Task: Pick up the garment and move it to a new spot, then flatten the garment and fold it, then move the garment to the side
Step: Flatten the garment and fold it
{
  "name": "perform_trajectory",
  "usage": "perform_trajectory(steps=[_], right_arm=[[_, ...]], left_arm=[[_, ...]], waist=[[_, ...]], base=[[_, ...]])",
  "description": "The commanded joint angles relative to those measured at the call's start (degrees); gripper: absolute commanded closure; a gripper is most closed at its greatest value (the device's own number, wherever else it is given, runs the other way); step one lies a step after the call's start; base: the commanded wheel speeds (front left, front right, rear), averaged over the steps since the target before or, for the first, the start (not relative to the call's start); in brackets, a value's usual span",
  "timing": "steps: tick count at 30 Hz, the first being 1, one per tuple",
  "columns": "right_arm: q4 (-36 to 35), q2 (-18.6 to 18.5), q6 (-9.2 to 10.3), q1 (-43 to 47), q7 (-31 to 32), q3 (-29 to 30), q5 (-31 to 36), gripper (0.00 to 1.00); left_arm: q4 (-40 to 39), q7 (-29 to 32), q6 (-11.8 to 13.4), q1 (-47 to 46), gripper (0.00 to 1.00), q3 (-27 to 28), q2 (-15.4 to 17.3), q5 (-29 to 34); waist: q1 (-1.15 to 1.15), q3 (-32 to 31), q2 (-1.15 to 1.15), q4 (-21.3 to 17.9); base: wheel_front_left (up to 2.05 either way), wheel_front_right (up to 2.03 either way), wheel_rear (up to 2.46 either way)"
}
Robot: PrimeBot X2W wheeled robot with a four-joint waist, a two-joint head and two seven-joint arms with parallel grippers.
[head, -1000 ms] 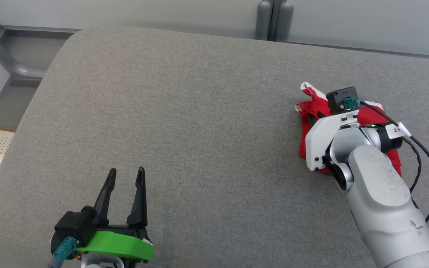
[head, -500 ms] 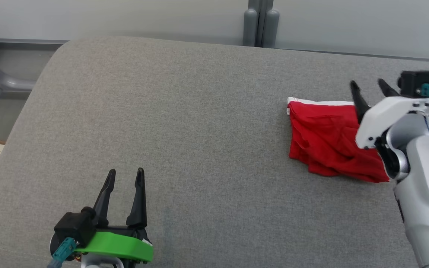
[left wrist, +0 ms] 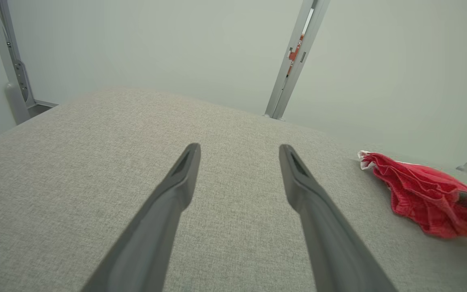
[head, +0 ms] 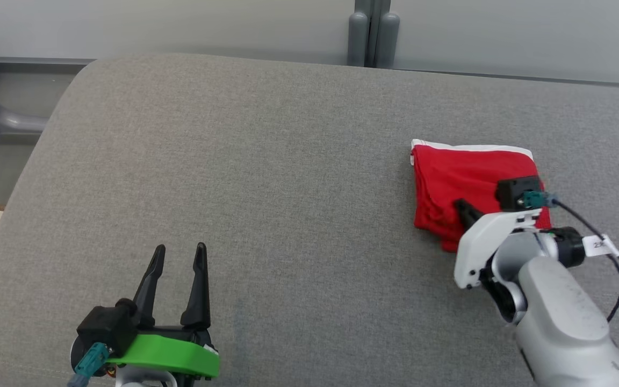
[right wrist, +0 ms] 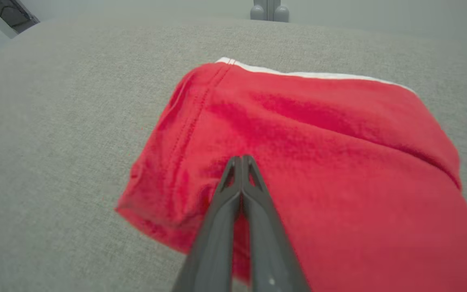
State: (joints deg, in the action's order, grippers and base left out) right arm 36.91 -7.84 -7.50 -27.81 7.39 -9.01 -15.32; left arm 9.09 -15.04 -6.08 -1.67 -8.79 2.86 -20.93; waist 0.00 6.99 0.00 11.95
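On the right half of the grey cushion (head: 266,161), well apart from the left gripper (head: 179,248), the red garment (head: 465,172) lies in a rough folded rectangle, its white band (head: 470,146) along the far edge. The right gripper (right wrist: 241,160) is over the near left part of it, fingers pressed together, with no cloth visibly pinched between them; the left gripper's fingers stand wide apart above bare cushion, holding nothing. The cloth looks like a thin knit, so probably light, limp and quick to sag; lifted by its top layer alone, the fold would likely fall open. The stitched seam (right wrist: 185,129) down the left side seems the firmer part; a hold there, through all layers at once, should keep the stack together. Dragging it over the woven cushion may ruck it.
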Motion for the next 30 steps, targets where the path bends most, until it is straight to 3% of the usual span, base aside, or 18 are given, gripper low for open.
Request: perform_trajectory(steps=[1, 6, 11, 13, 21, 30], right_arm=[[-0.91, 0.42, 0.04, 1.51, -0.71, -2.21, -1.52, 1.0], [-6.7, 1.63, 0.04, 5.62, -1.82, -11.21, -6.66, 1.0], [-14.52, 1.1, 0.05, 10.26, -3.52, -15.25, -10.56, 1.0], [-17.51, 0.85, 0.05, 12.47, -5.04, -14.58, -11.11, 0.0], [-26.97, 1.52, 0.05, 20.45, -14.92, -5.19, -5.68, 0.0], [-28.32, 3.36, 0.04, 26.0, -20.08, 7.4, 2.65, 0.0]], left_arm=[[0.02, -0.15, -0.27, -0.02, 0.0, 0.33, 0.1, 0.49], [0.15, -0.15, -0.31, 1.14, 0.0, 0.84, 0.09, 0.88], [0.04, -0.15, -0.21, 1.72, 0.0, 1.64, 0.1, 1.29], [-0.02, -0.15, 0.0, 2.09, 0.0, 2.06, 0.1, 1.52], [-0.32, -0.15, 0.77, 2.0, 0.0, 3.81, 0.1, 2.07], [0.46, -0.15, 0.67, 2.4, 0.0, 6.43, 0.11, 3.95]], waist=[[0.0, -0.33, 0.0, -0.11], [0.0, -1.7, 0.0, -0.83], [0.0, -3.16, 0.0, -2.39], [0.0, -3.76, 0.0, -3.16], [0.0, -5.83, 0.0, -6.75], [0.0, -7.71, 0.0, -9.58]], base=[[0.0, 0.0, 0.0], [0.0, 0.0, 0.0], [0.0, 0.0, 0.0], [0.0, 0.0, 0.0], [0.0, 0.0, 0.0], [0.0, 0.0, 0.0]])
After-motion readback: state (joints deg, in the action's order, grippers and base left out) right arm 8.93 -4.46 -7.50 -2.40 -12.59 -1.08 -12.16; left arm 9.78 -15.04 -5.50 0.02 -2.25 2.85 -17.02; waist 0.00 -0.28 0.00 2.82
